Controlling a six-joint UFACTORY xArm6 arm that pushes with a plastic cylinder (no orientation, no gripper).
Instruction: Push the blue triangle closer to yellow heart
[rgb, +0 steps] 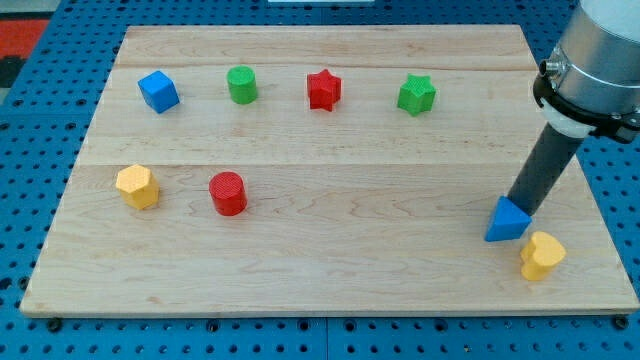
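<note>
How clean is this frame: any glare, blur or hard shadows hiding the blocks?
Camera view: even, soft lighting, no glare on the board; blocks sharp, with faint shadows only; my tip sits behind the blue triangle, near the yellow heart.

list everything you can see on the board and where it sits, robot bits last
blue cube: one, blue, top left of the view
green cylinder: one, green, top row, right of the blue cube
red star: one, red, top row, near the middle
green star: one, green, top row, right of the red star
yellow hexagon: one, yellow, left side, lower row
red cylinder: one, red, right of the yellow hexagon
blue triangle: one, blue, lower right
yellow heart: one, yellow, just below and right of the blue triangle, near the board's edge
wooden board: one, light wood, under all the blocks
my tip: one, dark rod, end right at the blue triangle's upper edge
</note>
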